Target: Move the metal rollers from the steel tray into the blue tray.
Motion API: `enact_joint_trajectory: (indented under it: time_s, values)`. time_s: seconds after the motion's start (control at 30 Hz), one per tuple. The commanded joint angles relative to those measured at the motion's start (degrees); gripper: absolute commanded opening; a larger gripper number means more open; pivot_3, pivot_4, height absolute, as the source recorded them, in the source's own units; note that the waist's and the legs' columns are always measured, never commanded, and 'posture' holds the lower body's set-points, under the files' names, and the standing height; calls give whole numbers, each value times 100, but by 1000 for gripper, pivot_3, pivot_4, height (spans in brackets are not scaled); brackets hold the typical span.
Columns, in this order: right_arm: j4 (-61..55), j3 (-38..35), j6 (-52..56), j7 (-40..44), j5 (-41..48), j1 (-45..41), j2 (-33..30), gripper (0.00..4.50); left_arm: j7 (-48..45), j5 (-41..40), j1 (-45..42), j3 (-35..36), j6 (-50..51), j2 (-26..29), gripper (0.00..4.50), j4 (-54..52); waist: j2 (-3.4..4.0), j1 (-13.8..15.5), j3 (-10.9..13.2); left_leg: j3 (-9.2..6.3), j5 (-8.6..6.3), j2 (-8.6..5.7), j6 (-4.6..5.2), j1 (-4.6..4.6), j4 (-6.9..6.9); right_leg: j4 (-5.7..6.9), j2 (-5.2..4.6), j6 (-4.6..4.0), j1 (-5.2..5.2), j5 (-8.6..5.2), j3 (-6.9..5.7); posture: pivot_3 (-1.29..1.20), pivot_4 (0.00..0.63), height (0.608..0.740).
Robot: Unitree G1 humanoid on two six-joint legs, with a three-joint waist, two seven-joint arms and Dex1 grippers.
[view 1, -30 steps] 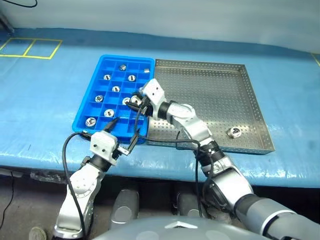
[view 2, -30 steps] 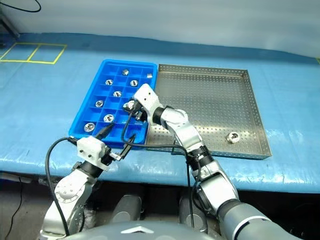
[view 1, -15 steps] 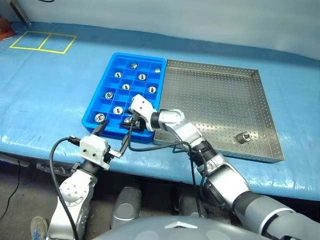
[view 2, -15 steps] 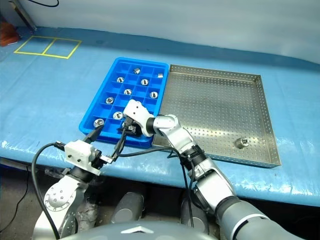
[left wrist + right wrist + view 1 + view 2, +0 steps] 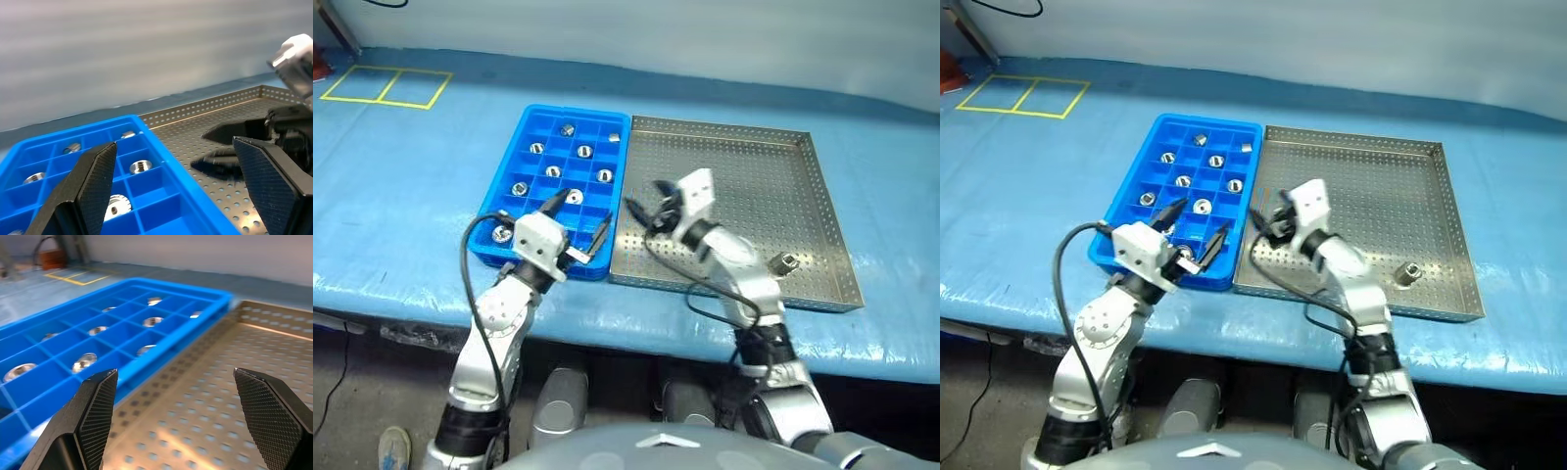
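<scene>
The blue tray (image 5: pixel 533 211) lies left of the steel tray (image 5: pixel 744 166), the two touching. Several metal rollers (image 5: pixel 553 171) sit in the blue tray's compartments. One metal roller (image 5: pixel 783 261) lies on the steel tray's perforated floor near its front right corner. My left gripper (image 5: pixel 578 220) hovers open over the blue tray's near right corner, nothing between its fingers (image 5: pixel 93 181). My right gripper (image 5: pixel 646 201) is open and empty just above the steel tray's left part, pointing toward the blue tray (image 5: pixel 122 333), well left of the lone roller.
Both trays rest on a table under blue sheeting (image 5: pixel 411 196). Yellow tape squares (image 5: pixel 386 86) mark its far left. The table's front edge (image 5: pixel 636 313) runs just behind my arms. A pale wall closes the back.
My right gripper opened and swung right, off the blue tray's near row to above the steel tray's left part. The left gripper rose toward the blue tray's near corner. The camera also shifted.
</scene>
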Motion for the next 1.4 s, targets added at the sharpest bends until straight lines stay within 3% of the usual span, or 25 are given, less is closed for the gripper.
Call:
enact_joint_trajectory:
  time_s: [0.03, 0.33, 0.8, 1.0, 1.4]
  values:
    - [-726, -301, 254, -227, -20, 271, -365, 4003, -181, -100, -201, -127, -117, -57, 4156, 146, 2, -141, -1, 4, 0, 0, 1, 1, -1, 0, 0, 0, -1, 0, 4, 0, 150, 740]
    - [-1672, -1114, 1500, -903, 58, 970, -984, 4003, -381, -21, -594, -367, -322, -244, 4156, 774, 3, -573, -1, 14, -1, 2, 3, 7, 7, 5, 3, 9, 3, 4, 18, -89, 150, 740]
    - [-2185, -1809, 3445, -751, 977, 1144, -1634, 4003, -566, -81, -675, -613, -564, -475, 4156, 1236, 4, -768, -2, 32, -3, -1, 9, 6, 18, 4, 6, 24, 3, 12, 43, -162, 150, 740]
    - [-1780, -1570, 4119, -384, 1354, 848, -1971, 4003, -621, -67, -831, -645, -763, -596, 4156, 1520, 4, -843, -2, 42, -4, -3, 14, 5, 22, 0, 8, 34, 3, 18, 59, -198, 150, 740]
    - [652, -129, 3624, 124, 740, -375, -2444, 4003, -680, -85, -979, -610, -942, -705, 4156, 1743, -25, -1188, -9, 65, -3, -5, 27, 16, 35, -3, 12, 54, 16, 31, 93, -202, 150, 740]
